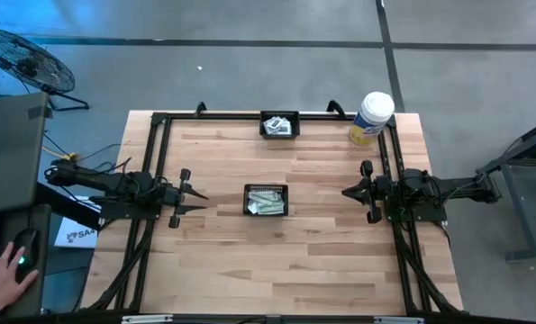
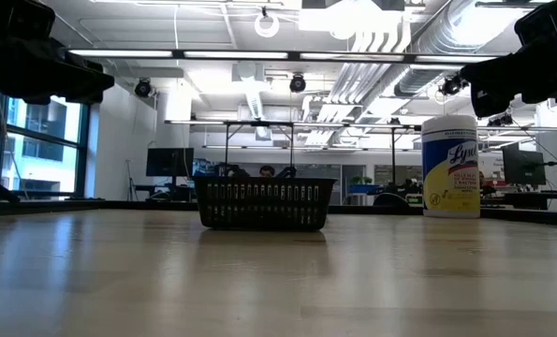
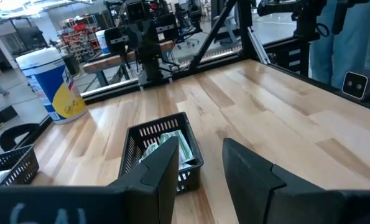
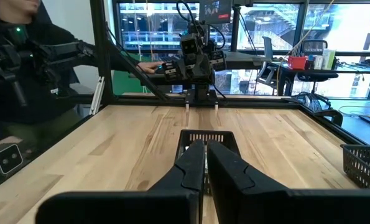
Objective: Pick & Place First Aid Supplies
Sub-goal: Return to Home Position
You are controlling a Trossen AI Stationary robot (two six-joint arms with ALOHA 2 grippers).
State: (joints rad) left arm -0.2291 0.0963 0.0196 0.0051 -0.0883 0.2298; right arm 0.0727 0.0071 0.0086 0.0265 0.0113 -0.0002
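Observation:
The first aid supplies point(image 1: 266, 204) lie as small pale packets inside a black basket point(image 1: 266, 188) at the table's middle; the packets point(image 3: 172, 144) also show in the left wrist view. More packets point(image 1: 277, 124) lie in a second black basket point(image 1: 290, 115) at the far edge. My left gripper point(image 1: 198, 200) hovers open and level to the left of the middle basket, its fingers point(image 3: 165, 169) apart with nothing between them. My right gripper point(image 1: 347, 191) hovers shut and level to the right of that basket point(image 4: 206, 138), pointing at it.
A tall white-and-yellow canister point(image 1: 372, 117) stands at the far right corner. Black frame rails point(image 1: 159, 162) run along the table's left, right and far sides. A person's hand point(image 1: 4, 274) rests on a mouse off the table's left. Bare wood lies toward the near edge.

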